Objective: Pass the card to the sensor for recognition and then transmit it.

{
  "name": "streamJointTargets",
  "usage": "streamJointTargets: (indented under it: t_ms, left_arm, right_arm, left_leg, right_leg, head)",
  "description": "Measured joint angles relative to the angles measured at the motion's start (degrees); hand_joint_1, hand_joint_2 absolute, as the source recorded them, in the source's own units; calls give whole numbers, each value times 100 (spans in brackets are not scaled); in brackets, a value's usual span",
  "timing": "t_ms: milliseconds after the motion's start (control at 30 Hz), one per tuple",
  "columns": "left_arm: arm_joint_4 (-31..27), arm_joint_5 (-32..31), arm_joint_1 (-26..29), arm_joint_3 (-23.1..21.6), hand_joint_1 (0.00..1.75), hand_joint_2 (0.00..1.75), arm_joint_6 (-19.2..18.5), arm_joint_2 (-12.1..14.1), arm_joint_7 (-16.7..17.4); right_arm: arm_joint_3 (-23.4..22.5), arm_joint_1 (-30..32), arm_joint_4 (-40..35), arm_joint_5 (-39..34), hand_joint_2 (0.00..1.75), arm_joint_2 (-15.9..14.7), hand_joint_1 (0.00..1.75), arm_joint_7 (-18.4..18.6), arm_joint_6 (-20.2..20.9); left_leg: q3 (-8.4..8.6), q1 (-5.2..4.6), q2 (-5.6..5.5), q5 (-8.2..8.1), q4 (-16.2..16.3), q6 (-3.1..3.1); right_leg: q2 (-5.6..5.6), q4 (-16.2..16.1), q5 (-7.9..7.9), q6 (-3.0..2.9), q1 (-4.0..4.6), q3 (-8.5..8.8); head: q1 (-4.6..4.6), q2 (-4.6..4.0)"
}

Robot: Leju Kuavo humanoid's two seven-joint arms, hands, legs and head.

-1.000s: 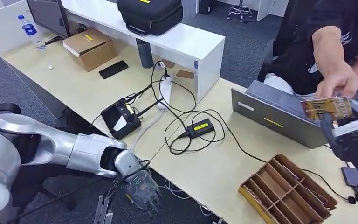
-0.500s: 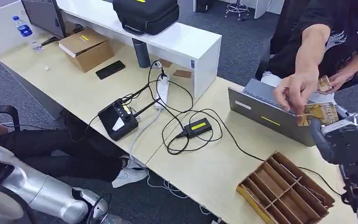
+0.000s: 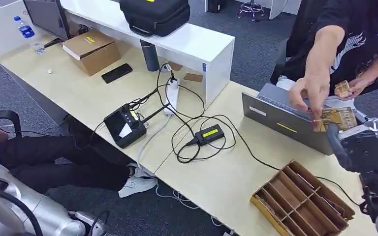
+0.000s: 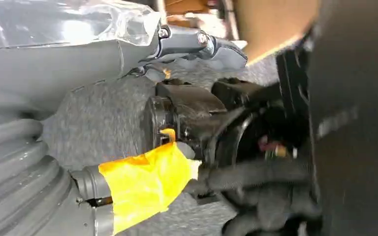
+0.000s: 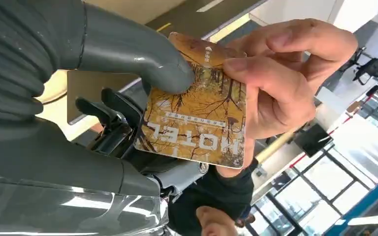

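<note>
Pinched under the thumb of the right hand (image 5: 128, 98), above the grey laptop (image 3: 285, 123), a gold tree-printed plastic hotel card (image 5: 197, 105), also gripped by a person's hand (image 5: 280, 73), likely mid-handover; left hand's state unclear.

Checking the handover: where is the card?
On the right in the head view, the card is pinched by the right robot hand and a person's hand, above the laptop.

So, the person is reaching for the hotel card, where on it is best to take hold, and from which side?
Probably the free edge of the card, opposite the robot's right hand. The card is thin and flat; its thumb covers one corner, the far side sticks out. The person's hand already pinches there, face and back, and can likely draw it straight away.
</note>
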Motion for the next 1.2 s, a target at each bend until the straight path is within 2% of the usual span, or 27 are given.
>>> streamJointTargets:
  t_ms: [33, 67, 267, 300, 567, 600, 833, 1200]
  left_arm:
    - [-2, 162, 58, -4, 0, 175, 103, -24, 41]
    - [-4, 231, 99, -11, 0, 175, 157, -42, 61]
    - [-7, 133, 79, -173, 0, 175, 258, -81, 72]
    - [-7, 135, 58, -201, 0, 175, 262, -83, 68]
    - [-7, 69, -77, -418, 0, 175, 299, -83, 6]
    - [-7, 72, -88, -444, 0, 175, 312, -83, 6]
    - [-74, 122, -103, -675, 0, 175, 542, -83, 6]
    - [-94, 122, -104, -776, 0, 175, 559, -81, 6]
  right_arm:
    - [2, -13, 0, 9, 175, 0, 175, 11, -18]
    - [2, -23, 0, 9, 175, 0, 0, 16, -33]
    - [7, -64, -15, 0, 175, -2, 0, 13, -55]
    - [9, -64, -20, 0, 0, -2, 0, 13, -57]
    - [13, -49, -149, -83, 0, -4, 0, -19, -144]
    - [13, -43, -179, -122, 175, -11, 0, -19, -144]
    - [7, 154, -546, -334, 175, -151, 0, -120, -123]
    - [7, 260, -761, -334, 175, -256, 0, -120, -118]
  left_leg:
    - [0, 0, -1, 0, 0, 0]
    - [-1, 0, -2, 0, 0, 0]
    - [-1, 0, -6, 1, 0, 0]
    - [0, 0, -6, 1, 0, 0]
    - [3, 1, -4, 4, 0, -1]
    - [4, 1, -4, 4, 0, -1]
    - [2, 0, -5, 4, 0, 0]
    - [4, 0, -4, 4, 0, -1]
  right_leg:
    - [-1, -1, 0, 0, 0, 0]
    - [-2, -3, 0, 0, 0, 0]
    - [-8, -2, 0, 0, 0, 0]
    - [-8, -2, 0, 0, 0, 1]
    - [-7, 1, 1, -1, 0, 1]
    - [-6, 0, 1, -1, 0, 1]
    - [-7, -2, 1, 0, 0, 1]
    - [-7, 0, 2, -1, 0, 1]
  head:
    - [-2, 0]
    - [0, 0]
    - [0, 0]
    - [0, 0]
    - [-2, 0]
    - [0, 0]
    - [0, 0]
    - [0, 0]
